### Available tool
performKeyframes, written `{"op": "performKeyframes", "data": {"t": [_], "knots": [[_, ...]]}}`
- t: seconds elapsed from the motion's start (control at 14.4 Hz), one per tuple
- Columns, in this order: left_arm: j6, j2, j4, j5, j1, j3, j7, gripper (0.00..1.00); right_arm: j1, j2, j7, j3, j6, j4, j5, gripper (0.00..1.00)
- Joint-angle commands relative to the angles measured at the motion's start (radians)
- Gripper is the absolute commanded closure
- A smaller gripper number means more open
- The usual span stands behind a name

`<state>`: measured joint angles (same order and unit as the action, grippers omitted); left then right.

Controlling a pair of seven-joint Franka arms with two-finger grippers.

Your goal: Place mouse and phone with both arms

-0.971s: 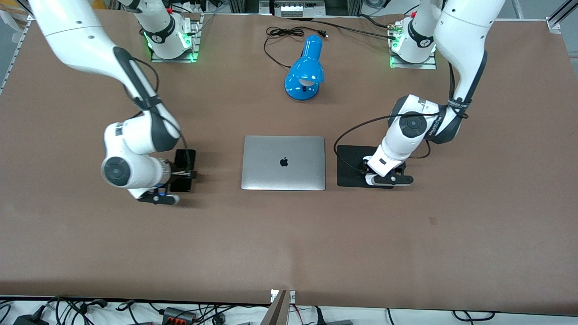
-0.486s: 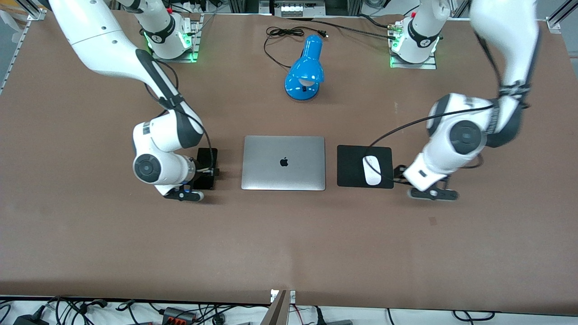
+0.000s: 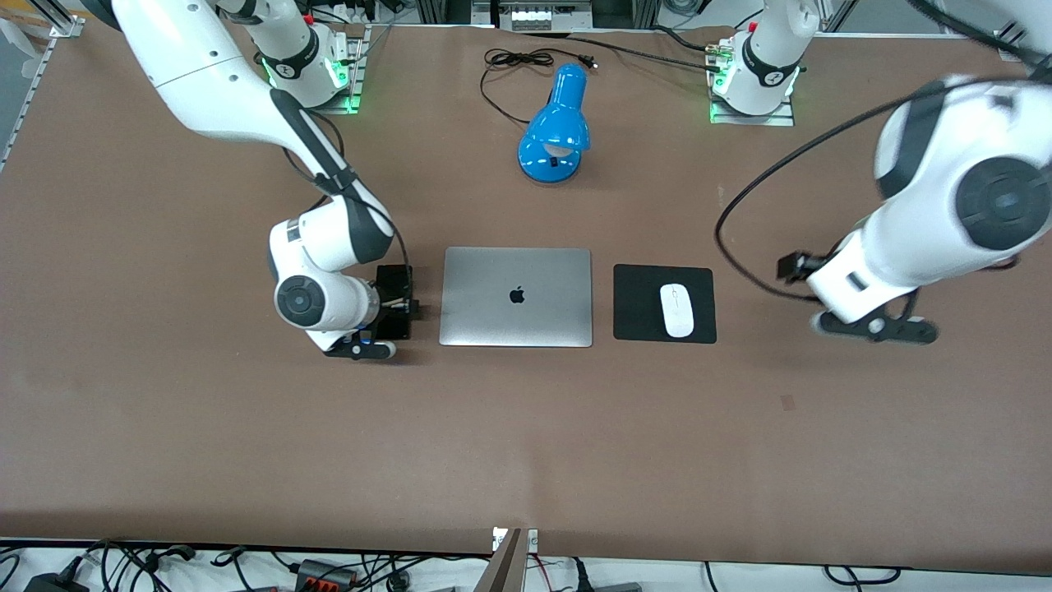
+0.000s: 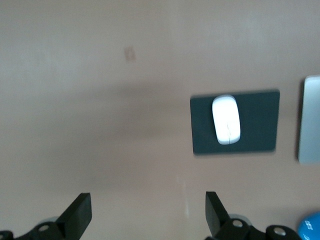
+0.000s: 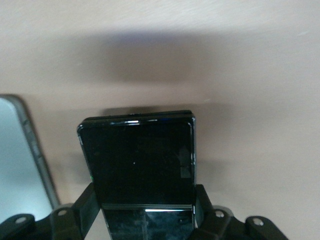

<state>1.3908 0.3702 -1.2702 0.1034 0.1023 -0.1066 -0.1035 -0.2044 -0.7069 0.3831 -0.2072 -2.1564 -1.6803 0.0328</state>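
Note:
The white mouse [image 3: 678,310] lies on the square black mouse pad [image 3: 637,300], beside the laptop toward the left arm's end; it also shows in the left wrist view [image 4: 226,120]. My left gripper [image 3: 875,327] is up over bare table past the pad, open and empty [image 4: 147,215]. My right gripper [image 3: 393,308] is shut on the black phone [image 3: 394,284], low over the table right beside the laptop on the right arm's side. In the right wrist view the phone [image 5: 137,160] sits between the fingers [image 5: 85,205], its shadow on the table under it.
A closed silver laptop [image 3: 516,296] lies mid-table; its edge shows in the right wrist view [image 5: 20,160]. A blue desk lamp [image 3: 555,127] with a black cord [image 3: 514,62] lies farther from the front camera than the laptop.
My left gripper let go of the mouse on the pad, then rose and swung away toward the left arm's end. My right gripper carried the phone closer to the laptop.

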Motion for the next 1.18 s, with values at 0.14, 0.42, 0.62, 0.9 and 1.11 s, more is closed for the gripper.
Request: {"op": "performKeyframes", "data": {"t": [0.14, 0.42, 0.62, 0.9, 1.11], "knots": [[-0.104, -0.100, 0.031, -0.186, -0.124, 0.010, 0.031, 0.00, -0.026, -0.011, 0.013, 0.012, -0.019, 0.001, -0.017, 0.81], [0.227, -0.369, -0.387, -0.202, -0.095, 0.085, 0.038, 0.00, -0.018, -0.002, 0.059, 0.012, -0.008, 0.010, -0.019, 0.00], [0.315, -0.470, -0.525, -0.050, -0.023, 0.085, 0.085, 0.00, -0.012, 0.085, 0.043, 0.017, 0.024, 0.025, -0.021, 0.00], [0.307, -0.424, -0.486, -0.069, -0.074, 0.084, 0.183, 0.00, -0.010, 0.132, 0.017, 0.069, 0.217, 0.233, -0.025, 0.00], [0.297, -0.405, -0.479, -0.165, -0.125, 0.085, 0.200, 0.00, -0.010, 0.138, -0.119, 0.123, 0.354, 0.370, -0.059, 0.00]]}}
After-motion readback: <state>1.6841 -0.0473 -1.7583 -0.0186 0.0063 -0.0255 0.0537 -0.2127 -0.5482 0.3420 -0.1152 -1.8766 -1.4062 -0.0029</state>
